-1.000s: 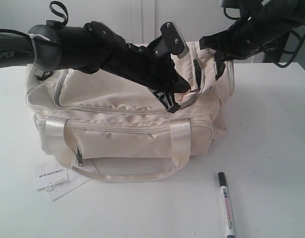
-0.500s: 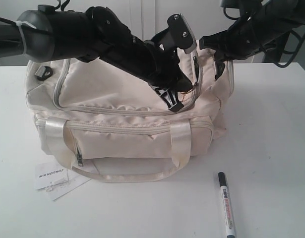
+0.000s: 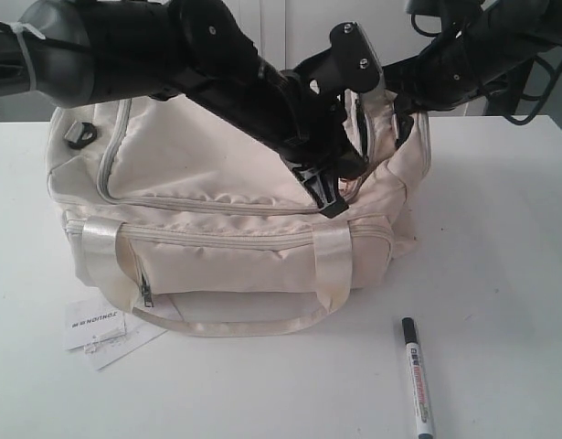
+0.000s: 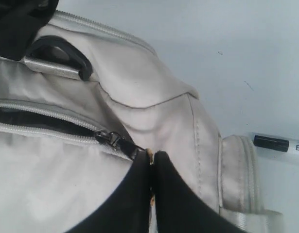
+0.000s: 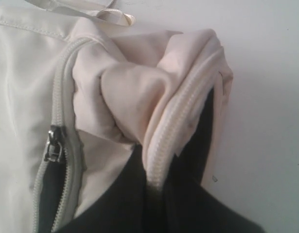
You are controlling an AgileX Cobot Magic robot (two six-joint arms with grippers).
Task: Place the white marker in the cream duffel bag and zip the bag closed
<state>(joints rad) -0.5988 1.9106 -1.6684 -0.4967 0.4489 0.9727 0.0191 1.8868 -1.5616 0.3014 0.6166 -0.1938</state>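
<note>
Your left wrist view only catches the cap end of the marker (image 4: 278,143), the rest runs off the edge. From outside, the left arm (image 3: 235,82) covers part of the bag (image 3: 217,251) and its top zipper. Print on the tag (image 3: 96,322) is too tiny to read.

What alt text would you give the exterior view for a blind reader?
A robot's black left hand pinches at the top of a cream duffel bag on a white table, while its right hand grips fabric at the bag's end. A white marker lies on the table in front.
</note>
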